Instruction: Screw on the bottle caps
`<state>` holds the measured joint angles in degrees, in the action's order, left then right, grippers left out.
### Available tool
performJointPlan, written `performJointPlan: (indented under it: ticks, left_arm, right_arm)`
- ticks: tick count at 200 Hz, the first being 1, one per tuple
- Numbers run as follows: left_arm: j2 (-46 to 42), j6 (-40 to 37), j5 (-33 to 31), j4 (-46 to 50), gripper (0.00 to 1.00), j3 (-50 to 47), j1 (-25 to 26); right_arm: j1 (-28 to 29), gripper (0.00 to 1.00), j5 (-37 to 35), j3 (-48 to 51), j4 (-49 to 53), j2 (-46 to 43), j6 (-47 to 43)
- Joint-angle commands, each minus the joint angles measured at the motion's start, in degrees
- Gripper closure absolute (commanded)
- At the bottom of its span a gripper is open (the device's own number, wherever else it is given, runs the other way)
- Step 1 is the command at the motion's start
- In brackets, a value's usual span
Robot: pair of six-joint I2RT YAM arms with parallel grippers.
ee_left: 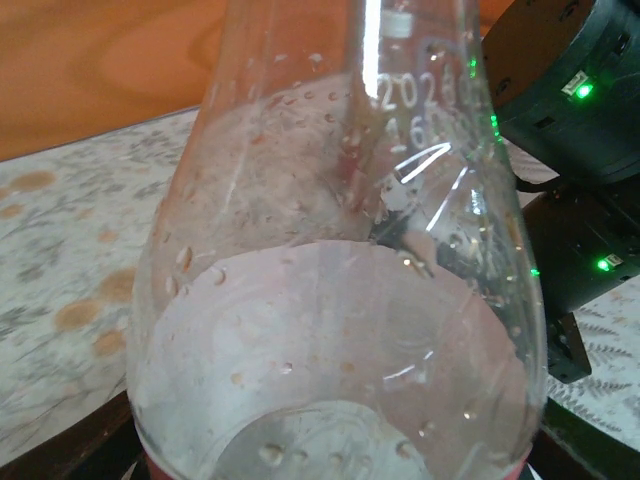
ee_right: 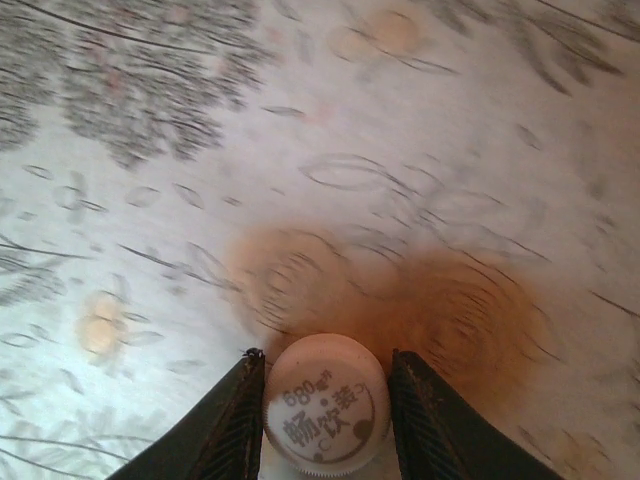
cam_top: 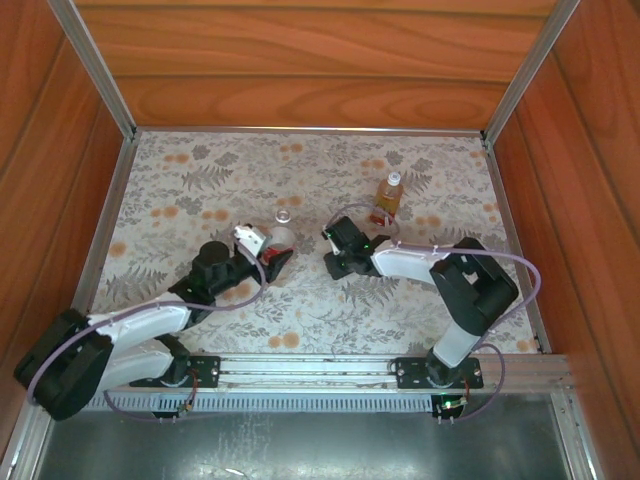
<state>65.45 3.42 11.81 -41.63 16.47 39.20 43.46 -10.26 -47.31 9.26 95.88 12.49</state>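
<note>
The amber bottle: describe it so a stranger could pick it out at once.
On the floral table, look toward the back, a little right of centre. The amber bottle stands upright there, untouched. Unlike the clear bottle in the left gripper, it is amber, with a red label.

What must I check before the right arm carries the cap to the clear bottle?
1. Is the cap gripped between the fingers of the right tool? ok.
2. Does the cap's printed top face the wrist camera, so that its open side points away? ok.
3. Is the clear bottle held in the left tool? ok.
4. Is the mouth of the clear bottle uncapped? ok; it looks open from above.
5. Is the clear bottle upright enough for threading? cannot tell.
6. Is the amber bottle out of the way? ok; it stands apart, behind the right tool.
</note>
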Motion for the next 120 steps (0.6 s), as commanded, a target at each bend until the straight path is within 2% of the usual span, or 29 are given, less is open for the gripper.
performJointPlan:
  ticks: [1,48,120]
  left_arm:
    - [4.7,2.19,1.48,-11.67,0.3,1.45,1.48]
    - [15.02,2.91,3.27,-22.08,0.3,3.68,2.65]
    - [23.35,3.1,4.01,-33.67,0.3,1.58,3.13]
  right_arm:
    - [-1.81,0.62,-2.36,3.51,1.16,-2.63,2.29]
    - [-3.36,0.6,-2.75,5.03,-0.11,-3.68,3.09]
    - [-3.36,0.46,-2.57,4.77,-0.72,-5.5,3.5]
